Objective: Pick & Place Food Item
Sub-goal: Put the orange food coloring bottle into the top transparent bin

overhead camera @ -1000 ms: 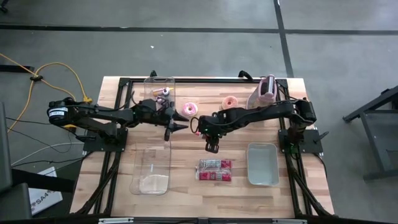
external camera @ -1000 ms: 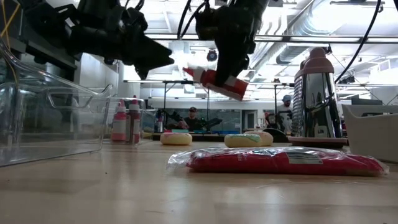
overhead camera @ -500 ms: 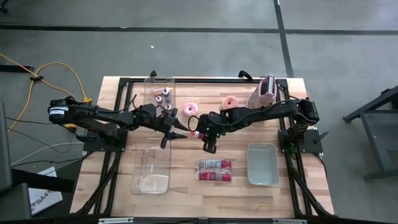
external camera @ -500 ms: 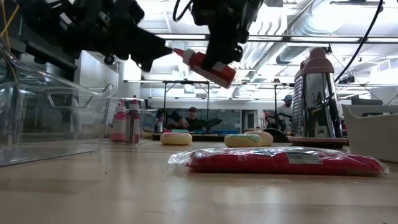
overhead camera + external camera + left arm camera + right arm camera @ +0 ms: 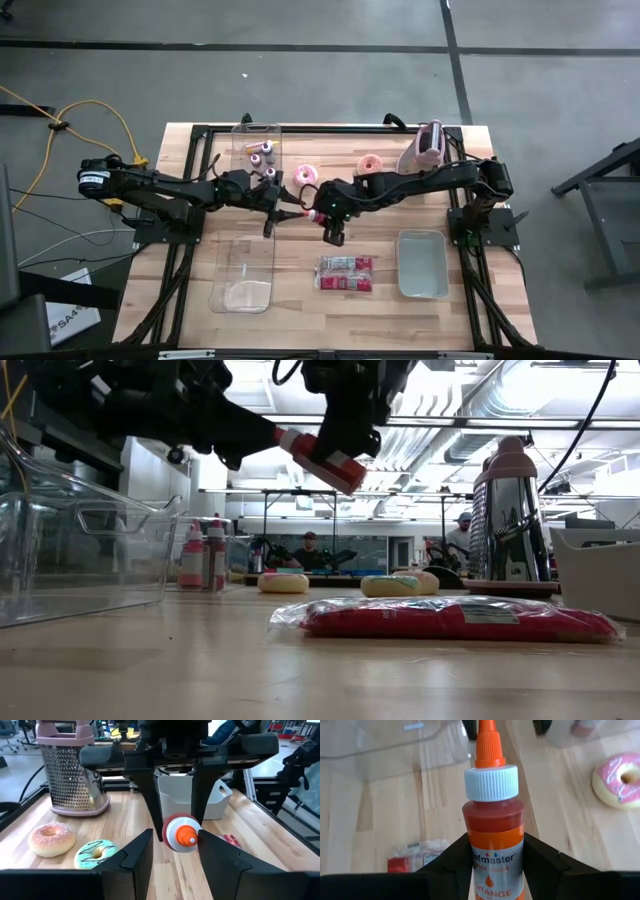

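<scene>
Right hand (image 5: 322,215) grips the orange bottle (image 5: 494,827) midair; left hand (image 5: 287,212) open around its tip.

Printed on the orange bottle (image 5: 493,827), on its label below the white cap (image 5: 491,782): "efmaster", first letters hidden; beneath that a small unreadable line, then "ORANGE". Other lettering shows on the white card off the table.

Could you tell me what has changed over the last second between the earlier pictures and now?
The right end effector, shut on the orange food colouring bottle, carried it toward the left arm and tipped its nozzle that way. The left end effector advanced until its open fingers flank the nozzle, not yet gripping. The red packet, all three doughnuts, grater and bins stayed put.
</scene>
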Tool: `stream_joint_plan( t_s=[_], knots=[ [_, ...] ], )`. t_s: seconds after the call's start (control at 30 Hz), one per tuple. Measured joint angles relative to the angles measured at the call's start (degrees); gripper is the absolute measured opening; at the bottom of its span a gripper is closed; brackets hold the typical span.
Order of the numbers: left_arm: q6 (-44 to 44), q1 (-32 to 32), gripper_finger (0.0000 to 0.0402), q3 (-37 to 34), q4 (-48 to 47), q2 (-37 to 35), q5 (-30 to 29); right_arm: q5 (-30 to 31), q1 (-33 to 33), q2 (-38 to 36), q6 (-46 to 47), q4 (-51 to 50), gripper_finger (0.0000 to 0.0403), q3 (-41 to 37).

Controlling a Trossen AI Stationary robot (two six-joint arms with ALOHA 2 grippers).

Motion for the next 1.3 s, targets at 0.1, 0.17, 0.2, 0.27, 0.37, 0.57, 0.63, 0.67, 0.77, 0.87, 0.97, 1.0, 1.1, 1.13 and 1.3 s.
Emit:
stream_joint_plan(
  t_s=[0.1,0.17,0.2,0.27,0.37,0.57,0.63,0.67,0.77,0.87,0.97,1.0,1.1,1.13,1.3],
  knots=[
    [-0.1,0.0,0.0147,0.0,0.4,0.0,0.0,0.0,0.0,0.0,-1.1,1.9,0.0138,0.0],
    [-0.2,0.0,0.0147,0.0,0.6,0.0,0.1,0.1,-0.1,0.0,-2.0,2.6,0.0138,0.0],
    [-0.2,0.0,0.0147,0.0,0.8,0.0,0.1,0.2,-0.1,0.0,-2.4,3.0,0.0138,0.0],
    [-0.2,0.0,0.0147,0.0,0.9,0.0,0.2,0.9,-0.1,0.0,-2.8,3.6,0.0138,0.0],
    [-0.2,0.0,0.0147,0.0,0.9,0.0,0.2,2.9,-0.1,0.0,-3.8,3.6,0.0138,0.0],
    [-0.2,0.0,0.0147,0.0,0.9,0.0,0.4,4.2,-0.1,0.0,-4.0,3.8,0.0138,0.0],
    [-0.2,0.0,0.0147,0.0,0.9,0.0,0.3,4.4,-0.1,0.0,-4.0,3.8,0.0138,0.0],
    [-0.2,0.0,0.0147,0.0,1.0,0.0,0.3,4.3,-0.1,0.0,-4.0,3.8,0.0138,0.0],
    [-0.2,0.0,0.0147,0.0,1.2,0.0,0.3,4.3,-0.1,0.0,-4.0,3.9,0.0138,0.0],
    [-0.2,0.0,0.0154,0.0,1.4,0.0,0.3,4.3,-0.1,0.0,-4.0,4.0,0.0138,0.0],
    [-0.2,0.0,0.017,0.0,1.4,0.0,0.3,4.3,-0.1,0.0,-4.0,4.0,0.0138,0.0],
    [-0.2,0.0,0.0176,0.0,1.4,0.0,0.3,4.3,-0.1,0.0,-4.0,4.0,0.0138,0.0],
    [-0.2,0.0,0.019,0.0,1.4,0.0,0.3,4.3,-0.1,0.0,-4.0,4.1,0.0138,0.0],
    [-0.1,0.0,0.0192,0.0,1.4,0.0,0.3,4.4,-0.1,0.1,-4.0,4.4,0.0138,0.0],
    [-0.1,-0.2,0.0196,0.0,1.2,0.0,1.4,4.6,-0.2,0.1,-4.0,5.1,0.0138,0.1]
  ],
)
